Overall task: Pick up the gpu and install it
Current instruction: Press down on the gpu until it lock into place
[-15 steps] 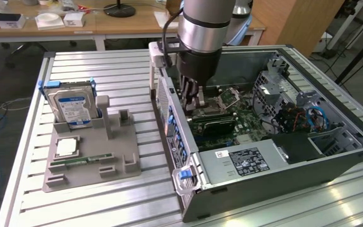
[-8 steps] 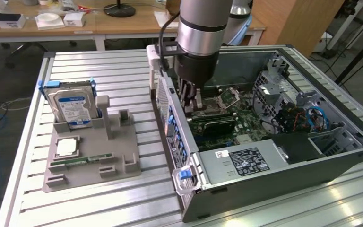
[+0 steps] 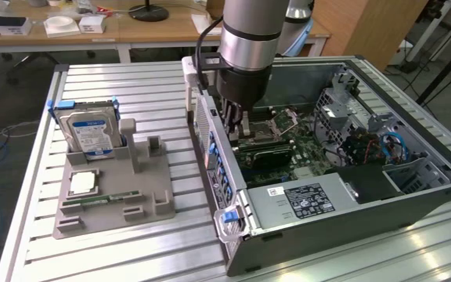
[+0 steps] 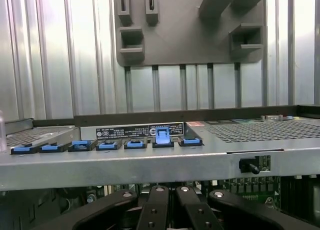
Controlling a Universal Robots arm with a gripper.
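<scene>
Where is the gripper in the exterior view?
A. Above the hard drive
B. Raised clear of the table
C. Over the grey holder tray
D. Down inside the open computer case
D: the gripper reaches down into the open computer case over the motherboard, away from the hard drive in the grey holder tray.

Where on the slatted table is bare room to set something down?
Free: slatted table behind the hard drive, and its strip in front of the gray holder tray. Crowded: inside the computer case, where the gripper reaches in.
</scene>
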